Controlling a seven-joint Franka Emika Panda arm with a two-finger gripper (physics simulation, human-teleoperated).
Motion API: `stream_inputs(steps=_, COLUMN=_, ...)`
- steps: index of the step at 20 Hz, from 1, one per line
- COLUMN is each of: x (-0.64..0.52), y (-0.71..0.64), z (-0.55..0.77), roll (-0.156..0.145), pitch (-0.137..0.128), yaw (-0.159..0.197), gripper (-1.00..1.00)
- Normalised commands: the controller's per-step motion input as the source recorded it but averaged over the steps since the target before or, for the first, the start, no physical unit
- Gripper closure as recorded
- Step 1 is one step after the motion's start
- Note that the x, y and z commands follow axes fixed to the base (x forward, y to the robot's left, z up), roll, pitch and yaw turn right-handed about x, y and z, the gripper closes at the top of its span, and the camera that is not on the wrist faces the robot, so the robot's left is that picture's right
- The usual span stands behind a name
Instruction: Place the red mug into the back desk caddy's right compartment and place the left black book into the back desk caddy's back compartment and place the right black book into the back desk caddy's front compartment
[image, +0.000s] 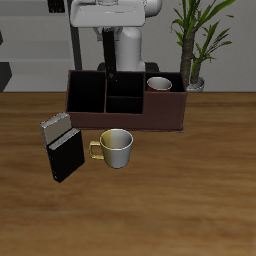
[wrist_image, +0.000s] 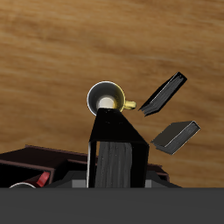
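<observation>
My gripper (image: 113, 68) hangs over the dark brown back desk caddy (image: 130, 118), shut on the left black book (image: 113, 78). It holds the book upright at the caddy's middle back compartment. In the wrist view the book (wrist_image: 114, 140) fills the space between the fingers of the gripper (wrist_image: 114, 179), with the caddy (wrist_image: 52, 162) below. The red mug (image: 158, 84) stands inside the caddy's end compartment, and its red edge (wrist_image: 37, 180) shows in the wrist view. The right black book (image: 65, 157) stands on the table nearer the front edge; it is also in the wrist view (wrist_image: 164, 94).
A grey book (image: 57, 125) stands just behind the right black book, seen too in the wrist view (wrist_image: 175, 136). A cream mug with a yellow handle (image: 115, 147) sits before the caddy, also in the wrist view (wrist_image: 107, 97). A potted plant (image: 195, 60) stands at the back.
</observation>
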Motion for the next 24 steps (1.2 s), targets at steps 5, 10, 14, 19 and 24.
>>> stream_inputs(steps=5, x=-0.34, y=-0.11, z=-0.01, roll=0.006, pitch=0.026, yaw=0.015, gripper=1.0)
stream_inputs(steps=10, x=-0.24, y=-0.15, z=-0.05, roll=-0.054, pitch=-0.009, yaw=0.017, gripper=1.0)
stream_inputs(steps=14, x=-0.26, y=-0.04, z=-0.15, roll=0.002, pitch=0.044, yaw=0.078, gripper=1.0)
stream_inputs(steps=19, x=-0.2, y=0.1, z=0.01, roll=-0.034, pitch=0.001, yaw=0.214, gripper=1.0)
stream_inputs(steps=24, x=-0.27, y=0.15, z=0.09, roll=0.002, pitch=0.002, yaw=0.133, gripper=1.0)
